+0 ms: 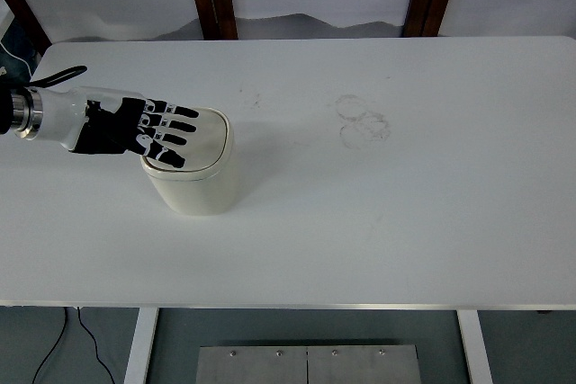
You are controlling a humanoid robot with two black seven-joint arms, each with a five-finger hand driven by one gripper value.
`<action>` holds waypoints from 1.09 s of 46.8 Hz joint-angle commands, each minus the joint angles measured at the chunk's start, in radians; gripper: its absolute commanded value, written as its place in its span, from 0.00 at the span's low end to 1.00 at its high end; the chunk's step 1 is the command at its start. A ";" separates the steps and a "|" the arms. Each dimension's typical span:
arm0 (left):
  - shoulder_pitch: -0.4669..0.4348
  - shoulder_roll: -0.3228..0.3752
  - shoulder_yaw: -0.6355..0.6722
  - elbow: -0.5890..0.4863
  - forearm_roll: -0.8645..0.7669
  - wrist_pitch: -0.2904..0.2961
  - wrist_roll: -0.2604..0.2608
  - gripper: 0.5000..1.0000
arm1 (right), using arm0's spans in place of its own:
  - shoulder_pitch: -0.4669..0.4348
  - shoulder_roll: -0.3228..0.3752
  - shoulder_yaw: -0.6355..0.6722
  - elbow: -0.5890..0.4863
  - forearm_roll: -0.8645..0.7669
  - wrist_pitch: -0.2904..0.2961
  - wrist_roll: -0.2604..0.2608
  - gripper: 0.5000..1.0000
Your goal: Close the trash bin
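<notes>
The small cream-coloured plastic trash bin with rounded corners (192, 173) is standing upright on the left part of the white rectangular table (360, 213), well back from the near edge. Its flat cream lid (200, 137) is lying level inside the rim, so the bin is showing as closed. The left hand, black with white finger segments (135, 129), is reaching in from the left edge on a white forearm and is lying palm-down over the left half of the lid. Its fingers (171, 137) are extending flat and slightly spread, grasping nothing; whether they are pressing on the lid or hovering just above it cannot be determined. Faint grey ring-shaped smudges (362, 120) are marking the table surface well to the right of the bin.
</notes>
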 commanded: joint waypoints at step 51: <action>0.010 -0.169 -0.518 0.580 -0.052 -0.053 -0.124 1.00 | -0.002 0.000 0.000 0.005 -0.002 0.000 0.000 0.99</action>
